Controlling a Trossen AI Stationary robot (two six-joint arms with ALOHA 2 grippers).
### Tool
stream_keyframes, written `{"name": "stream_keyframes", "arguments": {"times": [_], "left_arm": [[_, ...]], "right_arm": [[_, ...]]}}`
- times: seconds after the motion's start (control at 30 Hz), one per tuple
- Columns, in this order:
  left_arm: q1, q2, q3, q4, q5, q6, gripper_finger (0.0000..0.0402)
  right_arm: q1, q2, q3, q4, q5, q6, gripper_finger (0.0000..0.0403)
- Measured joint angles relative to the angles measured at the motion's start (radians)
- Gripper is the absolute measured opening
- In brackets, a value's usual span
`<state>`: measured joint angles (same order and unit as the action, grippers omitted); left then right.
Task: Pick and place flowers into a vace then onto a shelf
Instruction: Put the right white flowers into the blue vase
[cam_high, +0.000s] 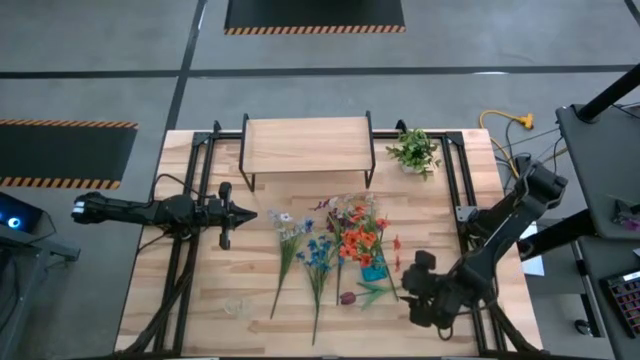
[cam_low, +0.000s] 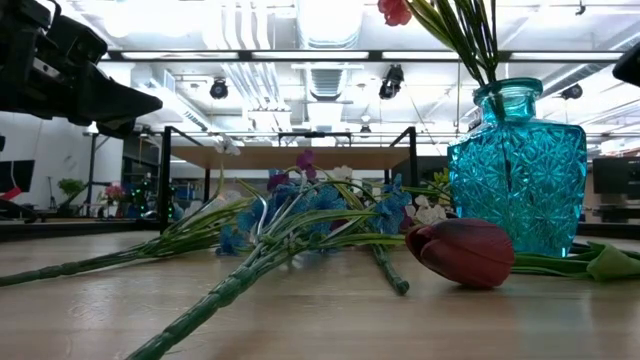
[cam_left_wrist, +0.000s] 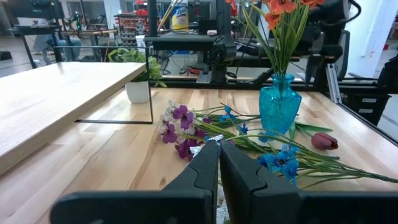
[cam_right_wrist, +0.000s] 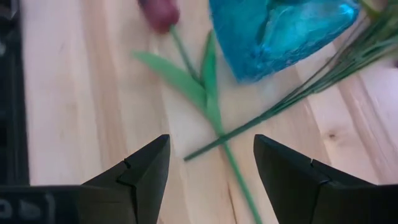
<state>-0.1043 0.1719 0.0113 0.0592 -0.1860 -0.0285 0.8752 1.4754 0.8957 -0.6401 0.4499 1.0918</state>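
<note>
A teal glass vase (cam_high: 373, 268) (cam_low: 515, 170) stands on its base on the table with orange-red flowers (cam_high: 360, 240) (cam_left_wrist: 283, 9) upright in it. Blue, white and purple flowers (cam_high: 305, 250) (cam_left_wrist: 186, 127) lie flat to its left. The dark red bud (cam_high: 347, 297) (cam_low: 465, 252) lies by the vase's near side, on its green stem (cam_right_wrist: 214, 118). My right gripper (cam_high: 408, 284) (cam_right_wrist: 211, 149) is open above that stem, just right of the vase. My left gripper (cam_high: 255, 213) (cam_left_wrist: 219, 148) is shut, left of the lying flowers, and points at them.
The shelf (cam_high: 308, 145) (cam_left_wrist: 56, 93) stands at the table's far side, its wood top bare. A small potted green plant (cam_high: 414, 150) (cam_left_wrist: 138, 74) sits to its right. Black frame rails (cam_high: 455, 190) run along both sides of the table. Bare wood lies near the left near corner.
</note>
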Motion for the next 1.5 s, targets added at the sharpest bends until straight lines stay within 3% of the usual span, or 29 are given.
{"name": "stream_keyframes", "arguments": {"times": [0.3, 0.77, 1.27, 1.5], "left_arm": [[0.000, 0.000, 0.000, 0.000, 0.000, 0.000, 0.0000], [0.000, 0.000, 0.000, 0.000, 0.000, 0.000, 0.0000], [0.000, 0.000, 0.000, 0.000, 0.000, 0.000, 0.0000], [0.000, 0.000, 0.000, 0.000, 0.000, 0.000, 0.0000]], "right_arm": [[-0.063, 0.087, 0.019, -0.001, 0.048, 0.218, 0.0223], [-0.124, 0.233, 0.017, -0.011, 0.050, 0.319, 0.0223], [-0.180, 0.269, -0.005, -0.043, 0.041, 0.337, 0.0222], [-0.189, 0.265, -0.025, -0.030, -0.002, 0.350, 0.0182]]}}
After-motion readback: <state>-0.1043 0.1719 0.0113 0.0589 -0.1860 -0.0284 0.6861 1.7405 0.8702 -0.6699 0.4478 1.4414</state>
